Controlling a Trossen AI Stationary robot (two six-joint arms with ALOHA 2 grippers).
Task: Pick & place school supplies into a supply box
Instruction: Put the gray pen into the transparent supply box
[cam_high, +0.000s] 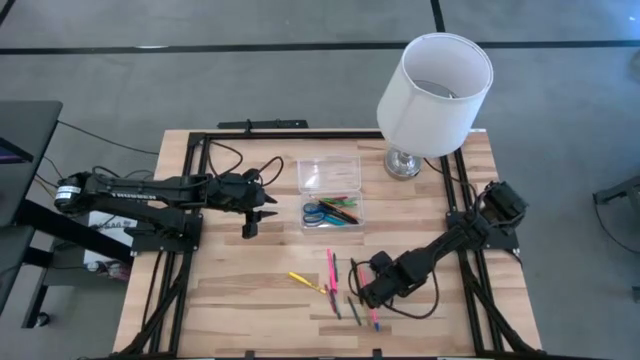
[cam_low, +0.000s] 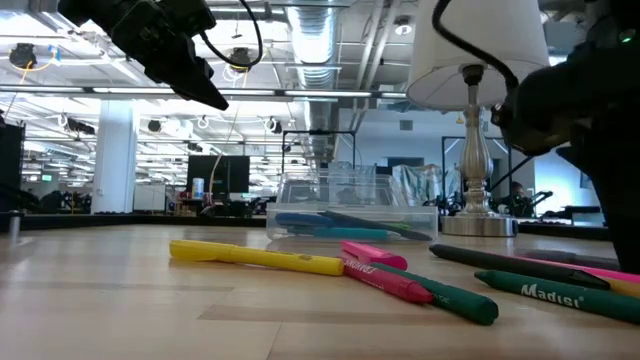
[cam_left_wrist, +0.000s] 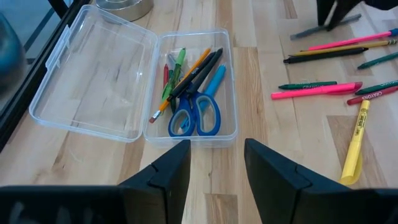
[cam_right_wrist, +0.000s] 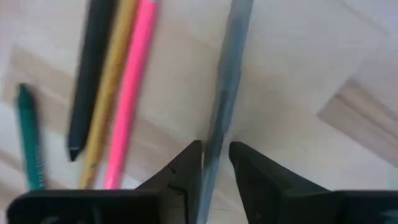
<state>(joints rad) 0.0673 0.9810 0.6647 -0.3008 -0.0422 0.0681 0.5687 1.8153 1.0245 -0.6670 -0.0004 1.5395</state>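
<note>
A grey pen (cam_right_wrist: 225, 93) is lying on the wooden surface (cam_high: 250, 280), with the right gripper (cam_right_wrist: 214, 163) fingers sitting on either side of it, part open. Pink (cam_right_wrist: 130, 93), yellow and black pens are lying beside it. The clear supply box (cam_left_wrist: 193, 87) is sitting open near the lamp (cam_high: 432, 85), holding scissors (cam_left_wrist: 194, 115) and pens. The left gripper (cam_left_wrist: 214, 171) is hanging beside the box, fingers spread and holding nothing.

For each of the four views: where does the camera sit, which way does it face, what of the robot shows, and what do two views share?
High: overhead, straight down; both arms, supply box, lamp.
Low: at tabletop height, level across; left gripper above, yellow marker in front.
Left wrist: on the left arm, facing the open box; its open fingers.
Right wrist: on the right arm, facing down; right gripper around a grey pen.
Shared: high and left wrist both show the scissors.
</note>
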